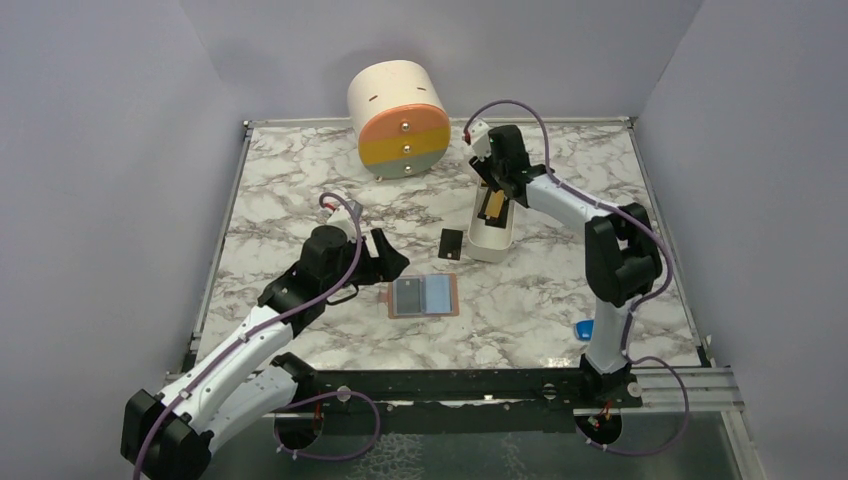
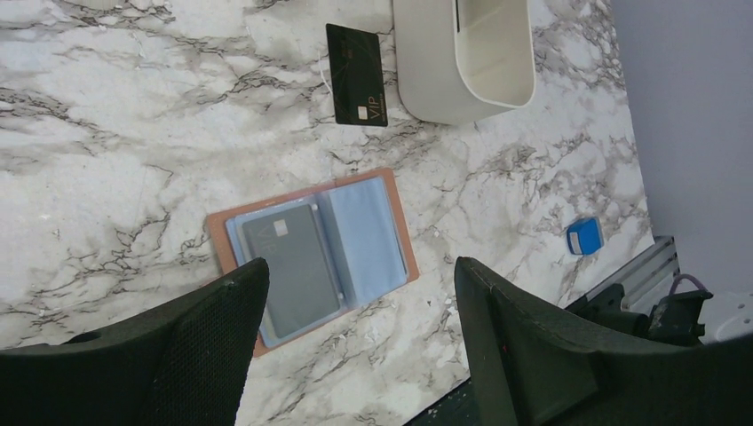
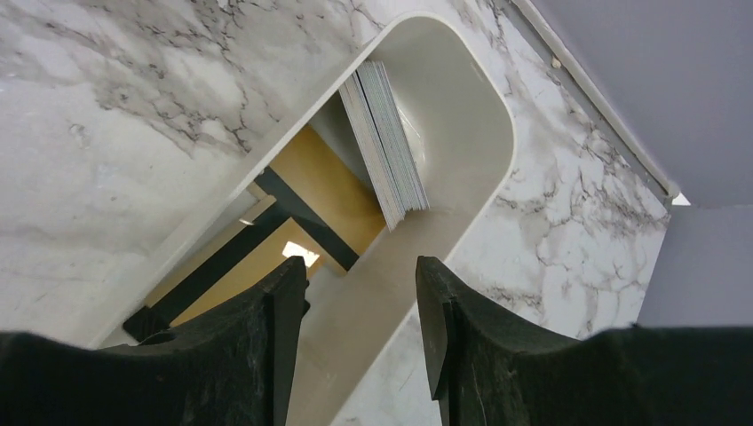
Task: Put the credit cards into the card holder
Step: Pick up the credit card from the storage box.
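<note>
I see L claw (image 2: 360,271) gaping, empty, by tan leather card holder (image 2: 366,229) near table's (image 2: 107,133) front edge; R claw (image 3: 362,275) half-open above white oblong tray (image 3: 479,115).

Left claw (image 2: 355,288) hangs low, jaws wide and empty. Right claw (image 3: 360,293) reaches far forward, jaws partly parted.

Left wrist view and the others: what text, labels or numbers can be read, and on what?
"VIP": on the black card beside the tray.
Fine gold print on that card: too small to read.
No readable text on the grey card in the card holder.
Nothing readable on the stacked cards in the tray, only their edges show.
</note>
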`<action>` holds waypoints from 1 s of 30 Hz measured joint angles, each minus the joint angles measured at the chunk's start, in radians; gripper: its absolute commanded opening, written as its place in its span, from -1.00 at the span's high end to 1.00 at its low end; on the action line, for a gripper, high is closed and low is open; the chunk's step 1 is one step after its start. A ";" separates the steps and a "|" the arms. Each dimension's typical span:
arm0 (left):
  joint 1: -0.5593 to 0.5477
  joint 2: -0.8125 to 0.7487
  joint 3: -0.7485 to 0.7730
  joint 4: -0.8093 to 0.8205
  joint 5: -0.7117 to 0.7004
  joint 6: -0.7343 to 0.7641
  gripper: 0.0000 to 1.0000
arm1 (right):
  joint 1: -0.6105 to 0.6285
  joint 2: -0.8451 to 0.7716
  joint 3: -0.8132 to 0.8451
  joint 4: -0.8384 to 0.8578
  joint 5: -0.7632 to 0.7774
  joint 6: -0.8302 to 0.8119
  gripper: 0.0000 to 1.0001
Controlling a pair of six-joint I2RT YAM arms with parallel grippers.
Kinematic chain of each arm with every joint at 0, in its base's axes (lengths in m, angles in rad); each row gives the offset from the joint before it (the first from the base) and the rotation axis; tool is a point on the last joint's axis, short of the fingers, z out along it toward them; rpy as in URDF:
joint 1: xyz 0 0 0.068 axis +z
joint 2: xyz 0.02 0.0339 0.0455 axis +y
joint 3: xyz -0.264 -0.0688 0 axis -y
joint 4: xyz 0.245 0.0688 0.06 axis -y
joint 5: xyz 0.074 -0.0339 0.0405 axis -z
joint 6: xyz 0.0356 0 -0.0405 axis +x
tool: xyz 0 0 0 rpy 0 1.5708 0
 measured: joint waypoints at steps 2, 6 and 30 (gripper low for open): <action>0.000 -0.006 0.006 -0.010 -0.002 0.012 -0.57 | -0.002 0.063 0.035 0.026 0.021 -0.037 0.02; 0.000 -0.035 0.010 -0.021 -0.012 0.032 -0.57 | -0.010 0.165 0.092 0.065 0.053 -0.101 0.02; 0.001 -0.054 0.011 -0.050 -0.080 0.076 -0.59 | -0.027 0.301 0.161 0.218 0.124 -0.286 0.56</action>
